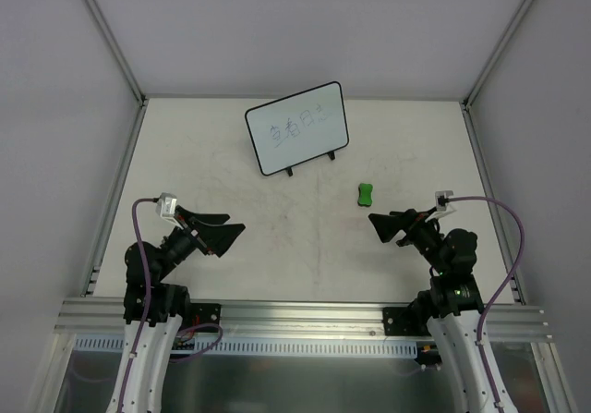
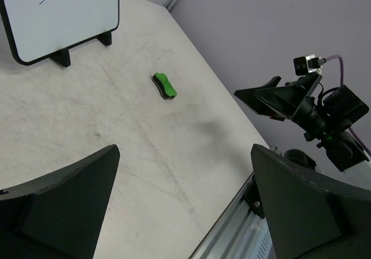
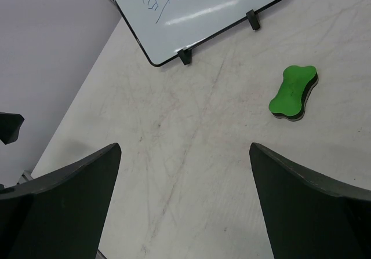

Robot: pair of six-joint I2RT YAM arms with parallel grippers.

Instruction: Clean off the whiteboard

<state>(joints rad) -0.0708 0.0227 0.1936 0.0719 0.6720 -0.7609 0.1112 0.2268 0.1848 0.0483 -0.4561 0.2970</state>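
Since blue writing covers the black-framed white whiteboard [image 1: 296, 127] propped far back on the pale worktop [image 1: 277, 265], erasing looks unstarted. The green bone-shaped eraser [image 1: 367, 194] lies free; left end effector [image 1: 233, 226] and right end effector [image 1: 378, 228] gape empty.

Black arms [image 1: 175, 247], purple cables [image 1: 137, 217]

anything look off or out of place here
Nothing looks damaged or spilled. The whiteboard stands on its feet, turned slightly askew to the table edges, with writing on it. The green eraser lies flat in front, apart from it.
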